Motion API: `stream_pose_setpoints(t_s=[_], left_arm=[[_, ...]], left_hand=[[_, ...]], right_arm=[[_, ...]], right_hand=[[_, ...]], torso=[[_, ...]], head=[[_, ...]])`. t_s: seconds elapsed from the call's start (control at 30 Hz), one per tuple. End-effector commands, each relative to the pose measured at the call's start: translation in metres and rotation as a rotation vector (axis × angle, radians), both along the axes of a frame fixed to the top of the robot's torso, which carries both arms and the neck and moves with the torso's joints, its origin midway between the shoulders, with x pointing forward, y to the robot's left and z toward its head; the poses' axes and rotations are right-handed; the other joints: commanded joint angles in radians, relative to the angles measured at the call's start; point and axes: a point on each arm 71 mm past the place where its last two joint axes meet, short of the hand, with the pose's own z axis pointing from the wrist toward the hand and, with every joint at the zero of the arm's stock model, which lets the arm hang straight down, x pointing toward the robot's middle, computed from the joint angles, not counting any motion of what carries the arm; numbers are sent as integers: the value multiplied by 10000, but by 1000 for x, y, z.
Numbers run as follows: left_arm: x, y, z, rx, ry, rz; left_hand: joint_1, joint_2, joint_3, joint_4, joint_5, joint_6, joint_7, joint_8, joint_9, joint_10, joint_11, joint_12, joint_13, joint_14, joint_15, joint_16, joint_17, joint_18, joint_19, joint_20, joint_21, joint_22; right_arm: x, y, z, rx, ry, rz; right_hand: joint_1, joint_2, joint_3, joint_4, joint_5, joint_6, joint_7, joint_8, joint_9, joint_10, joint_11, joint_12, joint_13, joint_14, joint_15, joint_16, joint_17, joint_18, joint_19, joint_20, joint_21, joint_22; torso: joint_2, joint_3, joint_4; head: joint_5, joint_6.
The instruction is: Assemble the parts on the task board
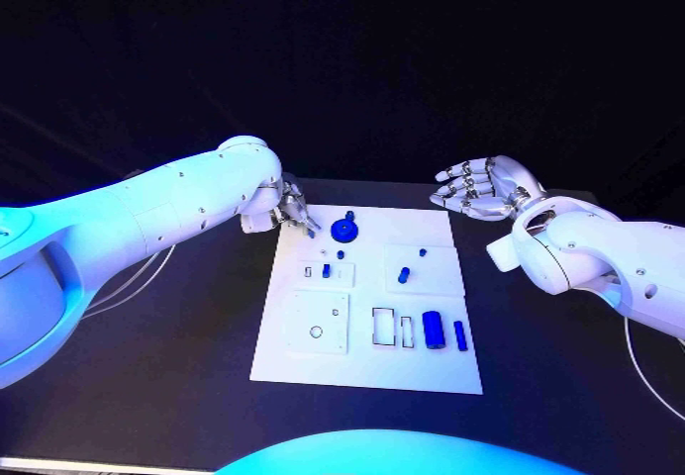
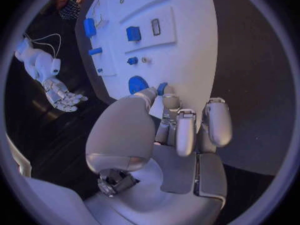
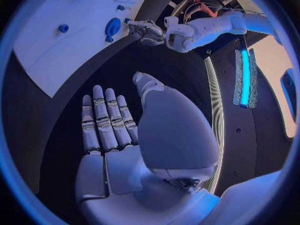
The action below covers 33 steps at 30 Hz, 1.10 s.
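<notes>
The left hand's fingertips (image 2: 164,91) are drawn together at the far left corner of the task board (image 1: 429,366), and in the left wrist view a small blue piece (image 2: 162,88) sits right at those tips; it looks pinched between thumb and finger, though the thumb hides the contact and I cannot be sure. The left hand (image 1: 294,211) itself hangs over the board's far edge, just beside the round blue part (image 1: 344,231) with its short stem, which lies flat on the white plate. The right hand (image 1: 483,188) is off the board, beyond its far right corner, above the black table (image 1: 143,396); its fingers (image 3: 103,120) are straight and spread, palm bare, holding nothing. Farther along the board, 3 small blue parts (image 1: 326,269) (image 1: 404,274) stand in the 2 middle panels, and a tiny blue dot (image 1: 340,253) lies between them and the round part. Near the robot's edge, a large blue block (image 1: 433,331) and a slim blue bar (image 1: 459,332) stand side by side to the right of 2 empty rectangular slots (image 1: 384,327), and a square panel (image 1: 316,323) with a ring outline lies on the left.
</notes>
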Motion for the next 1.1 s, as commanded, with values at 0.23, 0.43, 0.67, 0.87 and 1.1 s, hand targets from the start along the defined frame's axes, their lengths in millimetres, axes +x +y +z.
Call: stream_pose_setpoints(t_s=[0.23, 0.43, 0.67, 0.87, 1.1], left_arm=[[0, -1, 0, -512, 64, 89], [-3, 6, 1, -841, 171, 320], [-13, 16, 4, -1204, 364, 437], [-27, 21, 9, -1442, 345, 246], [-42, 18, 14, -1544, -171, 47]], left_hand=[[659, -228, 2122, -496, -13, -239, -103, 581, 827, 172, -76, -36, -60, 794, -111, 54, 1878, -53, 39, -118, 69, 86], [95, -565, 3600, -964, 12, -338, -121, 964, 1411, 347, -95, 78, 43, 814, -126, 79, 1922, -67, 102, -133, 109, 187], [-348, -704, 4250, -1282, 49, -308, -149, 1090, 1616, 453, -125, 133, 79, 840, -154, 108, 1978, -83, 164, -159, 148, 273], [-838, -790, 4850, -1639, 103, -234, -188, 1175, 1756, 587, -167, 196, 137, 878, -194, 155, 2069, -101, 237, -197, 190, 365], [-1365, -876, 5415, -2069, 236, -131, -238, 1266, 1884, 756, -220, 279, 217, 884, -240, 149, 2066, -148, 399, -242, 297, 578]], right_arm=[[0, 2, -1, -26, 101, 202], [1, 2, -2, -52, 183, 217], [1, -2, -3, -84, 217, 153], [1, -4, -3, -101, 239, 118], [0, -5, -3, -109, 253, 111]], right_hand=[[6, 88, -65, 21, 51, 30, 868, -21, -13, 35, 40, -29, -15, -77, -31, -41, -18, -4, -76, 10, -47, -20], [12, 91, -68, 19, 65, 33, 868, -21, -18, 38, 40, -31, -16, -91, -27, -54, -32, -7, -115, 11, -50, -41], [13, 91, -69, 19, 70, 33, 868, -21, -20, 38, 41, -32, -16, -97, -25, -58, -38, -8, -136, 11, -52, -50], [20, 92, -73, 16, 85, 34, 869, -23, -25, 39, 43, -35, -17, -115, -20, -73, -54, -12, -152, 12, -53, -63], [22, 92, -75, 16, 95, 36, 869, -23, -28, 40, 43, -36, -17, -121, -19, -78, -62, -14, -156, 12, -52, -68]], torso=[[-9, 8, -5], [-24, 14, 21], [-40, 13, 45], [-77, 29, 97], [-103, 20, 134]], head=[[3, -34], [7, -28], [32, -27], [34, -47], [64, -104]])
